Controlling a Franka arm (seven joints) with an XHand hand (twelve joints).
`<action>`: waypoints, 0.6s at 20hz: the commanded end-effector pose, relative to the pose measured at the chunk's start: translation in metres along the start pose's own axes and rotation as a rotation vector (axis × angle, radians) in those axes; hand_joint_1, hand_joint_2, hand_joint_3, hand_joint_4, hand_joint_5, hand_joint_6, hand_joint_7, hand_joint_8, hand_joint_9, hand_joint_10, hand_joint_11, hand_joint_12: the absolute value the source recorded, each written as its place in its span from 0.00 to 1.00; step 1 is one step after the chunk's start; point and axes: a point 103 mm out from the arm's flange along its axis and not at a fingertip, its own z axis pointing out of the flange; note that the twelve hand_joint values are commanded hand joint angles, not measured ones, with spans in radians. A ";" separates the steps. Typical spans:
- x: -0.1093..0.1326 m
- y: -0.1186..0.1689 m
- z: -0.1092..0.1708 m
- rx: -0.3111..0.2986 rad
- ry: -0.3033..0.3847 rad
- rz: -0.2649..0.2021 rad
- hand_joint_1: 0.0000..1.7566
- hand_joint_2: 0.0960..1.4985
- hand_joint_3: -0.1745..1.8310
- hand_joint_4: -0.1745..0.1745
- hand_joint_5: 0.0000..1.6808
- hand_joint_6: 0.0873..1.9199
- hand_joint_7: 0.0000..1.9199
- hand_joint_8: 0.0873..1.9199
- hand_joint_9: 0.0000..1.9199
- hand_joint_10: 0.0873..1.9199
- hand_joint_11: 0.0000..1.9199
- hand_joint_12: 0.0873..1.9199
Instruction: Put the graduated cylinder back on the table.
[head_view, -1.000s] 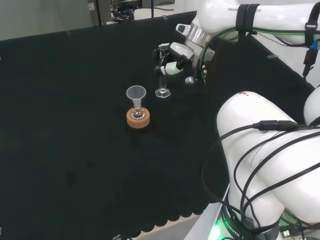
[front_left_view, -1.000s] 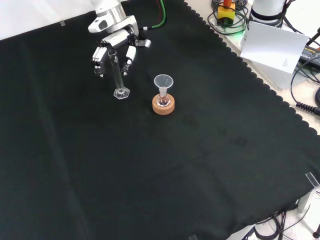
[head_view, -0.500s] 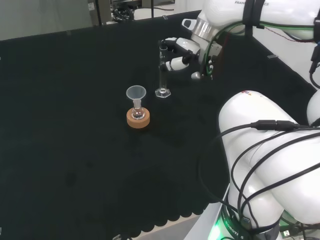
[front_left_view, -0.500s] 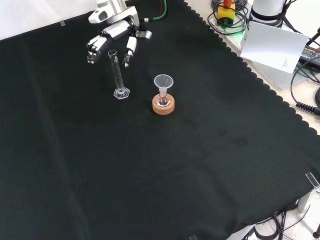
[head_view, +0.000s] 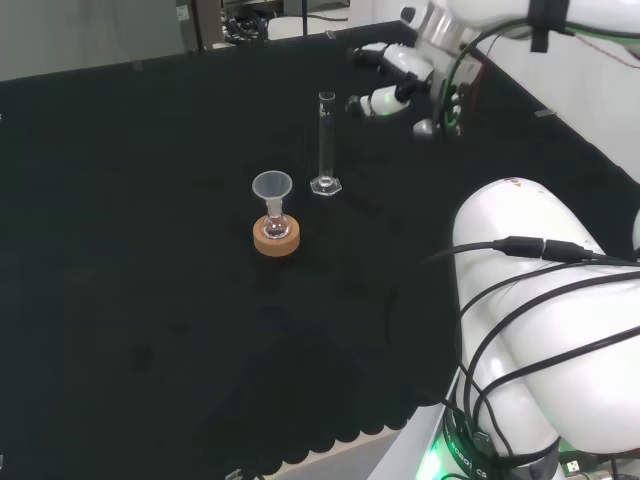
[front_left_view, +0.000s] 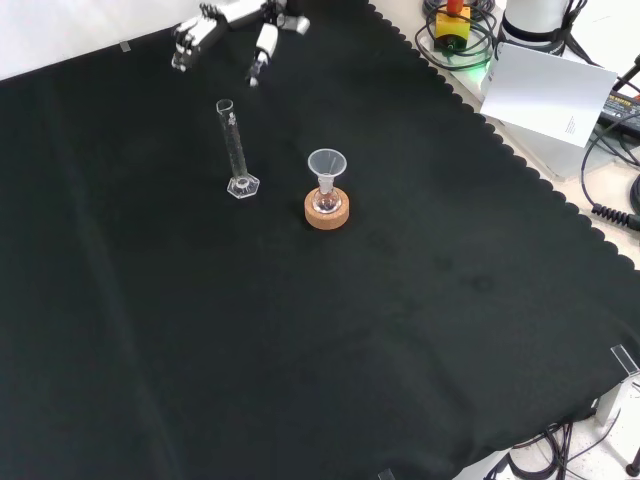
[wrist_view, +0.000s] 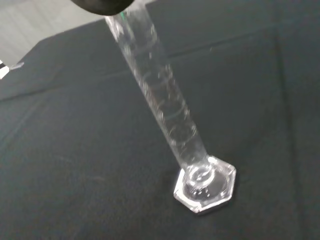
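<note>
The bench lies under black cloth. The hand hangs above it with fingers spread and relaxed, holding nothing. Below the hand and apart from it, the graduated cylinder stands upright on its hexagonal foot; it looks empty. Farther from the hand, just beside the cylinder, a small flask with a funnel in its neck sits in a cork ring; its contents cannot be told.

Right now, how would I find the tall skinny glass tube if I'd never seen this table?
In the front view, look on the black cloth for the cork ring with a funnel above it. Just left stands the graduated cylinder, upright on a six-sided foot. It is the tallest, thinnest piece, standing alone, untouched.
</note>
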 end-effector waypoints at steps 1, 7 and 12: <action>0.042 -0.064 -0.065 -0.025 -0.129 -0.001 0.44 0.59 0.00 0.22 0.18 0.00 0.00 0.26 0.20 0.00 0.00 0.71; 0.084 -0.099 -0.093 -0.015 -0.194 0.007 0.42 0.62 0.00 0.23 0.18 0.00 0.00 0.28 0.19 0.03 0.00 0.72; 0.106 -0.116 -0.105 -0.005 -0.217 0.010 0.41 0.64 0.00 0.23 0.19 0.00 0.00 0.30 0.07 0.35 0.00 0.73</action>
